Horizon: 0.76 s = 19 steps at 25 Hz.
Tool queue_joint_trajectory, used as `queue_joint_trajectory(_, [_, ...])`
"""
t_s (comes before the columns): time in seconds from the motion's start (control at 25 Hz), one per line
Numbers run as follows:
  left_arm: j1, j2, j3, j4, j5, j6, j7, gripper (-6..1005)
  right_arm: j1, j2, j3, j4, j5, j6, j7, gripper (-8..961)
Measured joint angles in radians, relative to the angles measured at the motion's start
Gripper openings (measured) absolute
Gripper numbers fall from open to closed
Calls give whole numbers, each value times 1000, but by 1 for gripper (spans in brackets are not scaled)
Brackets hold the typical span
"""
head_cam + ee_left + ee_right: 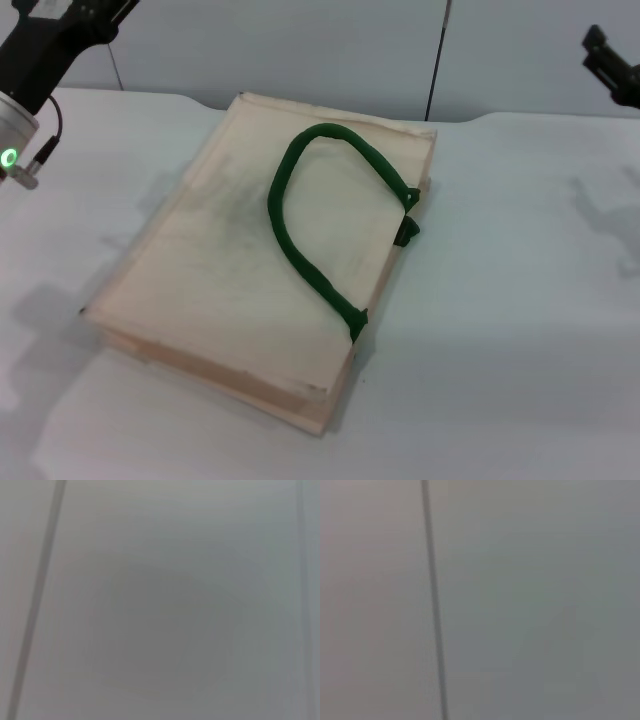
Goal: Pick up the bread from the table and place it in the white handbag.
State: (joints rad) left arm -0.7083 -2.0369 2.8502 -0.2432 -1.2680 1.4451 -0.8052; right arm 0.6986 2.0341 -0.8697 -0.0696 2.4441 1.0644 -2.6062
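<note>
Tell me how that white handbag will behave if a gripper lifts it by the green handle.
The white handbag lies flat and looks like cloth, so it would probably sag and fold rather than stay stiff. Its green rope handle looks thick and rough, so it would likely grip well. The bag seems unlikely to roll.

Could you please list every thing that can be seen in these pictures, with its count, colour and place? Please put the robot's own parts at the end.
white handbag: one, cream cloth, lying flat in the middle of the table.
rope handle: one loop showing, dark green, lying on top of the handbag, fixed at green tabs near its right edge.
table: one, white, under the handbag and filling the head view.
wall: pale grey panels with dark seams, behind the table; both wrist views show only such a surface.
bread: none visible in any view.
left arm: one, black with a silver ring and a green light, top left corner of the head view, raised.
right gripper: one, black, top right edge, raised clear of the table.
</note>
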Motion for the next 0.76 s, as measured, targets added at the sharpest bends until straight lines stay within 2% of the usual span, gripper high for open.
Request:
queue_joint_trajectory(0.12, [5,0,0,98,-82,-61,110,834,0,0,0,22,51,14,-34,893])
queue_joint_trajectory(0.28, [29,-1,0,285,-189,-115,386,834,-4,0,0,23,60,19,-34,893])
queue_joint_trajectory(0.4, [39,5,2,372,-209,-131,516,834,-9,0,0,24,63,32,-30,894])
queue_joint_trajectory(0.76, [34,8,4,331,-206,-147,393,834,-13,1,52,45,67,36,-38,893])
